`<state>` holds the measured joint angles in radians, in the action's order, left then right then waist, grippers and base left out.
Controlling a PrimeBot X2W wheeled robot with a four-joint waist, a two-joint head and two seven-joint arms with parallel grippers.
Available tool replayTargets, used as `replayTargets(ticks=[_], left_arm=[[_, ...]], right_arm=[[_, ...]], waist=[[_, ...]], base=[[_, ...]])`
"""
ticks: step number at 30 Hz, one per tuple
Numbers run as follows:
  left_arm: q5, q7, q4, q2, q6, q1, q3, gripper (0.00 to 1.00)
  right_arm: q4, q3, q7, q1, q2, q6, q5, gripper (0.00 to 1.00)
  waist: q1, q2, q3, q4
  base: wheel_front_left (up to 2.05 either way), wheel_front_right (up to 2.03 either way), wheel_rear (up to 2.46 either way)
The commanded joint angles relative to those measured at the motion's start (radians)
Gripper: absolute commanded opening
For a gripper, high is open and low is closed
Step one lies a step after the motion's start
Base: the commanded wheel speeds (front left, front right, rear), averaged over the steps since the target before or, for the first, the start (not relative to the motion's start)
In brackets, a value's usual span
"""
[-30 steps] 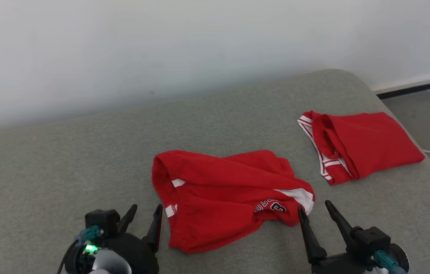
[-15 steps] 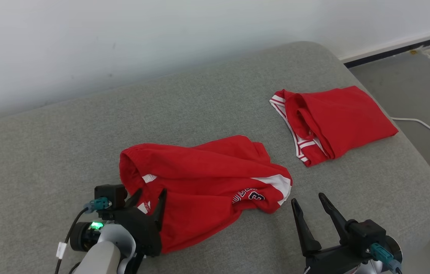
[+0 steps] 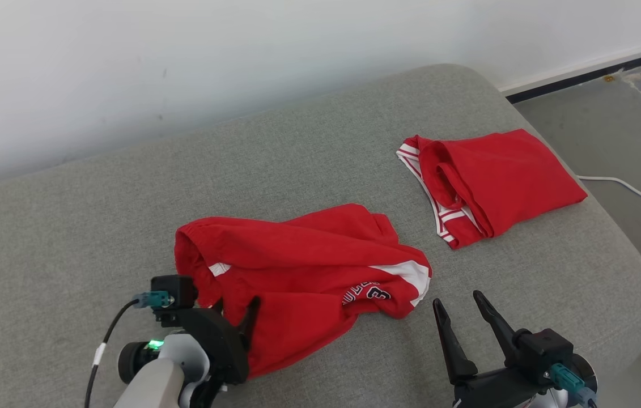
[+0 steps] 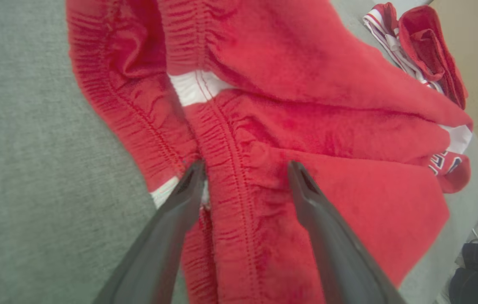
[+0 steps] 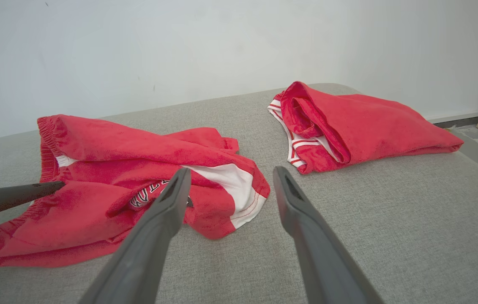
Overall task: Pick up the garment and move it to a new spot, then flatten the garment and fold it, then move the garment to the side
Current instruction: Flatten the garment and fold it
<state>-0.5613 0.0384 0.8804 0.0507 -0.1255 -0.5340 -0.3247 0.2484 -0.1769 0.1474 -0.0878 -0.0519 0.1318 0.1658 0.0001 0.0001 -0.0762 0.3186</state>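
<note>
Since a moment ago my left gripper has slid in from beside the red shorts until its tips sit over their stretchy waistband; the head camera has turned too, so the whole picture has shifted. The shorts lie in a crumpled heap near the middle of the grey cushion, with a second red garment folded well apart, near the far right corner. I think I am about to grab the shorts and carry them to a new spot. Things could go wrong here. If I close now, I might catch just the top layer of cloth, and the shorts would hang twisted. If I push too low, the tips could dig into the cushion and pinch it as well. Lifting from only one side could also make the heap bunch up more. My left arm comes in from the lower left, its fingers tipped down and spread wide, with one tip at the edge of the waistband by a small white patch and the other on red cloth. It is pinching nothing yet. My right gripper is spread wide too and is empty, well above the cushion, just beside the white-striped leg end but not touching it.
</note>
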Motion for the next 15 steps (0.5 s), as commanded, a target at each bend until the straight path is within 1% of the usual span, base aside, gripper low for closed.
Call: replayTargets(ticks=[1,2,6,14,15], left_arm=[[-0.027,0.008,-0.012,0.0,-0.003,0.0,-0.017,1.0],[-0.027,0.008,-0.012,0.0,-0.003,0.0,-0.017,1.0],[-0.095,0.017,-0.029,0.001,-0.003,0.001,-0.049,1.0],[-0.153,0.001,-0.037,0.001,-0.004,-0.033,-0.071,1.0],[-0.149,-0.006,-0.035,0.001,-0.004,-0.037,-0.073,0.87]], right_arm=[[0.002,-0.002,0.003,-0.008,0.002,-0.003,0.004,1.0],[0.002,-0.002,0.003,-0.008,0.002,-0.003,0.004,1.0],[0.002,-0.007,0.003,-0.012,0.002,-0.003,0.008,1.0],[0.004,0.004,0.007,-0.008,0.002,-0.003,0.015,1.0],[0.005,0.006,0.008,-0.007,0.002,-0.003,0.015,1.0]], waist=[[-0.0001,-0.0001,0.001,-0.001],[-0.0001,-0.0001,0.001,-0.001],[-0.0001,-0.0001,0.0,0.001],[-0.0001,-0.0001,-0.009,-0.001],[-0.0001,-0.0001,-0.01,-0.002]], base=[[0.0,0.0,0.0],[0.0,0.0,0.0],[0.0,0.0,0.0],[0.0,0.0,0.0],[0.0,0.0,0.0]])
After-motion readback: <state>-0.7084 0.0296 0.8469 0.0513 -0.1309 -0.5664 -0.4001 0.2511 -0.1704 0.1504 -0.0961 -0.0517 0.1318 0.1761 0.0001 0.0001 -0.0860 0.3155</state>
